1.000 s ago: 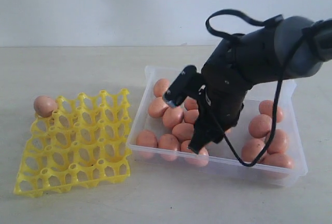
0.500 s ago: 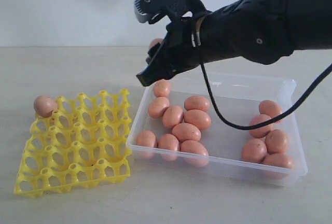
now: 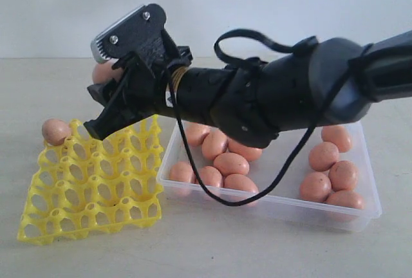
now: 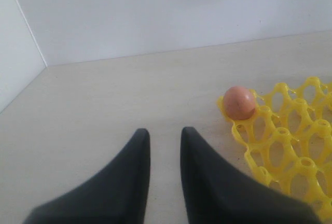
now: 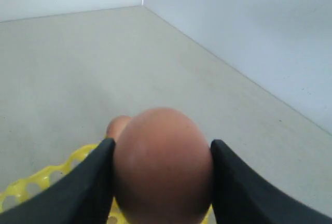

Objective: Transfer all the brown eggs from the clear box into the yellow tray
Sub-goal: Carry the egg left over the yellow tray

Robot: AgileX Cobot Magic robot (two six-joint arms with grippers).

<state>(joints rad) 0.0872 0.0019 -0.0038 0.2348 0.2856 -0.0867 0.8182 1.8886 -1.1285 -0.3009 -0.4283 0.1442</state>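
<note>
Brown shell, judged light, slick and brittle, is best taken gently across the widest middle. One egg (image 5: pixel 162 175) is pinched that way by the right gripper (image 5: pixel 162 154) and held in the air above the yellow tray (image 3: pixel 90 191).

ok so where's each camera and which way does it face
exterior: off the arms, facing the yellow tray and clear box; right arm reaches across with the held egg.
left wrist: left arm, looking past its fingers at the corner egg.
right wrist: right arm, looking along its fingers gripping the held egg.
shared: exterior and left wrist both show the corner egg.
</note>
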